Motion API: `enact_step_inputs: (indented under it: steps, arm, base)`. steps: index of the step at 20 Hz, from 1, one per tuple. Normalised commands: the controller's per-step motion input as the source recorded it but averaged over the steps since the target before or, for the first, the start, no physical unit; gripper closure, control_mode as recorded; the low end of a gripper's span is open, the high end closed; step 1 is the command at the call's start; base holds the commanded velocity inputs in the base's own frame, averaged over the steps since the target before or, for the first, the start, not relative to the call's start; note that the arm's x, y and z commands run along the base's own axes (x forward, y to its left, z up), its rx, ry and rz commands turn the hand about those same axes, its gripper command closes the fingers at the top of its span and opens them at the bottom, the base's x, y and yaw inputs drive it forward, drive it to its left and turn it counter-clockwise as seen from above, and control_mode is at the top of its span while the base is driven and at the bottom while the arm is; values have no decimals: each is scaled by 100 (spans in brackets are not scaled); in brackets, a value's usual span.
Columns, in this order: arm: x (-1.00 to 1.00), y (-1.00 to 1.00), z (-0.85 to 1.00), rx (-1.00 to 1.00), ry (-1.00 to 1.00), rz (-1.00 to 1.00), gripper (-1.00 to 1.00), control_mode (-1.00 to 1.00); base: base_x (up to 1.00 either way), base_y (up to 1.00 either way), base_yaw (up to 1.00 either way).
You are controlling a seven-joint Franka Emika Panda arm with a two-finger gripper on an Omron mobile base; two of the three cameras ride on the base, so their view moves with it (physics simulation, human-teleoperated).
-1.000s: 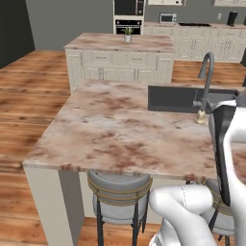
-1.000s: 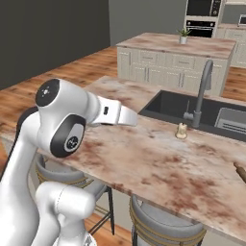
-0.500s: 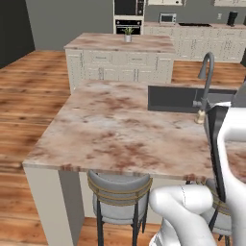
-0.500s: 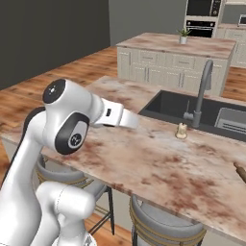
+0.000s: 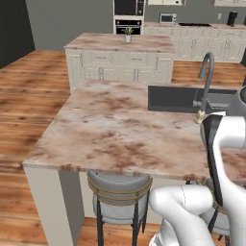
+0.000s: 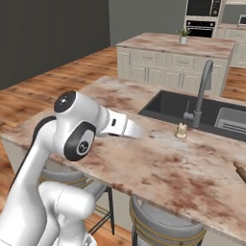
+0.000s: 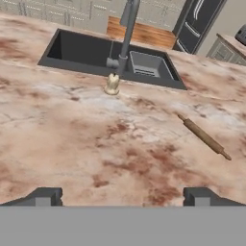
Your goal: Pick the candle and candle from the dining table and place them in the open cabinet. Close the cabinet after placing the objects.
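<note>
Set into the dining table [image 5: 120, 129], a dark sink [image 7: 86, 50], holding a pale rack or inset basin [image 7: 146, 65] in the end farther from the hand camera's left edge; nothing else discernible inside. Standing upright on the stone just in front of the tap [image 7: 126, 33], a small cream candle [image 7: 112, 84], long axis vertical, wider at the foot, touching neither sink rim nor tap base; also seen beside the tap in the left base view [image 5: 199, 116] and the right base view [image 6: 181, 130]. Lying flat on the top, well to the side of the tap and away from the sink, a wooden rolling pin [image 7: 204, 137], long axis running diagonally. Hanging above bare stone, near side of the tap, the gripper [image 7: 120, 196], fingers [image 7: 45, 196] spread wide, clasping nothing.
</note>
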Motion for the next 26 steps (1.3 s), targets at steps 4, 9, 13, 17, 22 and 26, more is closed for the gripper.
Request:
enact_step_inputs:
  steps: [4, 9, 13, 17, 22, 26]
  arm:
    - [45, -18, -15, 3, 0, 0, -100, -100]
    - [60, -19, -12, 10, 1, 0, -100, -100]
    - [63, -21, -11, 14, 2, 0, -100, -100]
    - [62, -22, -23, 8, 0, 0, -100, -100]
    - [39, -22, -51, 2, 0, 0, -100, -100]
    - [6, -3, -11, 0, 1, 0, -100, -100]
  base:
    - [0, 0, 0]
    - [0, 0, 0]
    - [0, 0, 0]
    - [0, 0, 0]
    - [0, 0, 0]
    - [0, 0, 0]
